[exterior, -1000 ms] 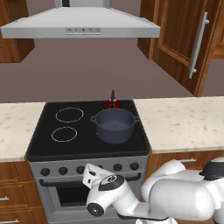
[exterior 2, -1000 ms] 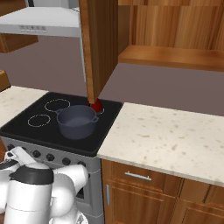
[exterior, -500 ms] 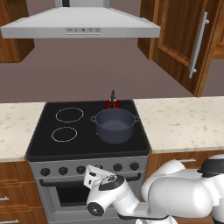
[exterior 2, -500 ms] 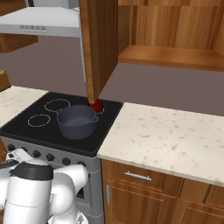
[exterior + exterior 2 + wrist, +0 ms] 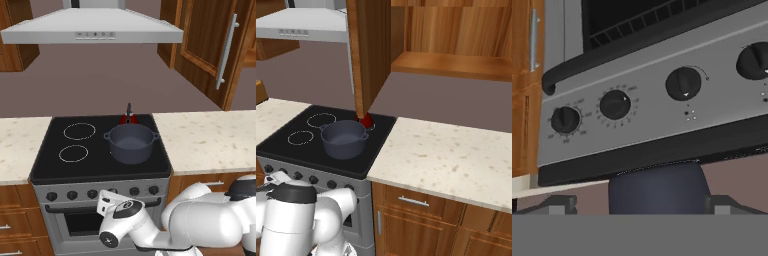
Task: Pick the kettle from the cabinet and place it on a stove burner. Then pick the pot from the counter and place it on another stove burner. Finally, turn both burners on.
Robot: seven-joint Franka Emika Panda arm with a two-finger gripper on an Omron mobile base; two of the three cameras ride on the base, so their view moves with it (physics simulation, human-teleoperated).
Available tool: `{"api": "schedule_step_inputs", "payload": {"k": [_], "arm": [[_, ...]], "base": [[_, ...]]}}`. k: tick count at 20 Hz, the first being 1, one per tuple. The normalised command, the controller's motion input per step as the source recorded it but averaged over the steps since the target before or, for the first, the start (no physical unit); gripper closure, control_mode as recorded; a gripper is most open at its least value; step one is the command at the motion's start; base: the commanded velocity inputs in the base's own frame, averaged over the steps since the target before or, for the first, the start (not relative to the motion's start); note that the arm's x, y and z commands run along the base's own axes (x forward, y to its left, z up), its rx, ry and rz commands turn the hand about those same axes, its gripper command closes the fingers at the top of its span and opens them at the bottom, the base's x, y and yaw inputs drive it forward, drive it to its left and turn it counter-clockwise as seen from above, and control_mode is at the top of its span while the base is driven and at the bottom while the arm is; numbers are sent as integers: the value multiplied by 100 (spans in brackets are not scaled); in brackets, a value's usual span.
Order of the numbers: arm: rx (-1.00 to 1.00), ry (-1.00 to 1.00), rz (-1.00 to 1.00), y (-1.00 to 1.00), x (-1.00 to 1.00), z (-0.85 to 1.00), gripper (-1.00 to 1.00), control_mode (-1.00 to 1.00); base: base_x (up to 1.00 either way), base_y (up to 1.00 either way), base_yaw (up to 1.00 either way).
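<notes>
Sitting on the black cooktop [image 5: 45,165] already are the pot [image 5: 131,143] and, just behind it, the kettle [image 5: 128,119], so only the burners remain (gripper spread wide, empty, facing the knobs [image 5: 683,83]).

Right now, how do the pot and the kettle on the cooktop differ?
The pot is dark blue-grey, wide and lidless; the kettle is red, smaller, with a black handle rising above it. The pot sits in front, largely hiding the kettle behind it. Both stand upright on the right half of the cooktop.
</notes>
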Motion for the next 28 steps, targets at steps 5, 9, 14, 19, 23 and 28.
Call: {"api": "schedule_step_inputs", "payload": {"k": [5,9,14,19,23,28], "arm": [[-10,2,0,-2,0,0,-100,-100],[-9,1,0,0,0,-3,-100,-100],[-4,-1,0,0,0,-11,-100,-100],[-2,-1,0,0,2,-8,-100,-100],[0,0,0,0,8,-3,-100,-100],[0,0,0,0,15,-3,-100,-100]], "base": [[0,0,0],[0,0,0],[0,0,0],[0,0,0],[0,0,0],[0,0,0]]}}
